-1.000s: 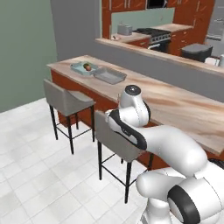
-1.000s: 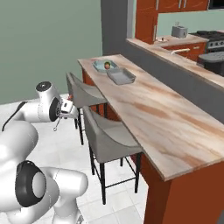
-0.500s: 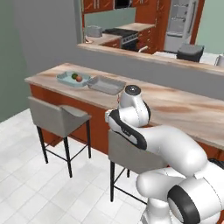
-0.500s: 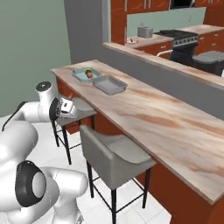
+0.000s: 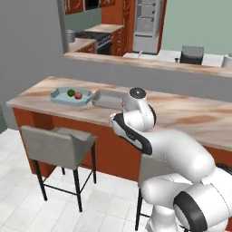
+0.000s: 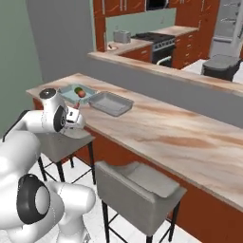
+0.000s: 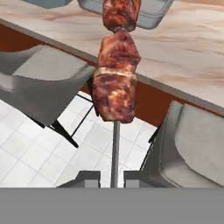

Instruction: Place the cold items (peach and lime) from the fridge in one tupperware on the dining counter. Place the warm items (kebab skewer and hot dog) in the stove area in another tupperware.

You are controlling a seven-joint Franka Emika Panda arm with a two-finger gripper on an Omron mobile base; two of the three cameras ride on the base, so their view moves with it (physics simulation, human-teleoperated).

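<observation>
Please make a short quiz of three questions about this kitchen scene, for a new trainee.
1. True or false: the gripper is shut on the kebab skewer.
2. Which fruits lie in the light blue tray? A) a banana and an apple B) the lime and the peach C) none
3. What stands beside the blue tray on the dining counter?

Key: 1 true. 2 B. 3 The grey rectangular tray, with nothing visible in it.
</observation>
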